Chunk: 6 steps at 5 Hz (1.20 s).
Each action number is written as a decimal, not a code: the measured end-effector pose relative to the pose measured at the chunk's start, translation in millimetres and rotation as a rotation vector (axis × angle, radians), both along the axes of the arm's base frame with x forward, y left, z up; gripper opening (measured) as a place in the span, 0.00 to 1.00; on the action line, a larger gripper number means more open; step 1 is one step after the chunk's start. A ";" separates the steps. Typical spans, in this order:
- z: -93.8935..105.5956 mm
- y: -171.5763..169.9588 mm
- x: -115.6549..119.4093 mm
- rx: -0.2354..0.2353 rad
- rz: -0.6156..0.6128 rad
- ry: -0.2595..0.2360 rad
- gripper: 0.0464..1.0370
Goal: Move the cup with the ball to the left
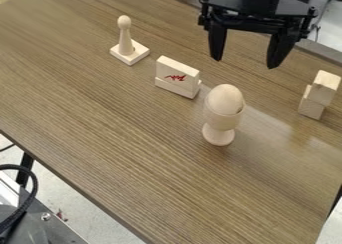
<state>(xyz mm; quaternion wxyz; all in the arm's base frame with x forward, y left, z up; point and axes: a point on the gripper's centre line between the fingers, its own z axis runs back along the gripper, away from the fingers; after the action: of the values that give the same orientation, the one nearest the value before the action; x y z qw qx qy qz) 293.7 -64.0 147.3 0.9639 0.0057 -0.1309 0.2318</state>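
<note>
I have the tool (244, 63) hanging above the far side of the tabletop (127, 138), its two fingers spread wide with nothing between them. That suits the job: I judge the gap should take the cup's bowl or stem, and keeping it wide on the way down would spare the ball a knock.

The cup (222, 121) stands upright on its round foot, right of the middle of my view and nearer the camera than the tool. It works as a holder: the ball (225, 98) sits in its mouth, with the top bulging well above the rim. How deep it goes I can't tell. It looks to be only resting there, so I'd grip the cup rather than the ball, lift gently and keep it level, or the ball could roll out.

Up and to the left of the cup, the marked block (178, 75) stands on edge along its flat base, and farther off the peg (125, 38) rises from a square plate. The stacked blocks (319, 95) are over to the right. With the marked block so near, I'd swing the cup left along the near side, where I see more room. The grasp comes first; the move itself is all ahead of me.
</note>
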 end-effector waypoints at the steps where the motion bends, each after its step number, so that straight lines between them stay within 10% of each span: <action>1: -9.3 0.3 -2.5 0.006 0.001 0.032 0.96; 6: -40.6 22.0 -6.9 -0.001 0.042 0.046 0.96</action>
<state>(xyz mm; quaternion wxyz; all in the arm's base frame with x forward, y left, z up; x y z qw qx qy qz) 286.9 -42.0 106.7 0.9616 0.0135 -0.1086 0.2518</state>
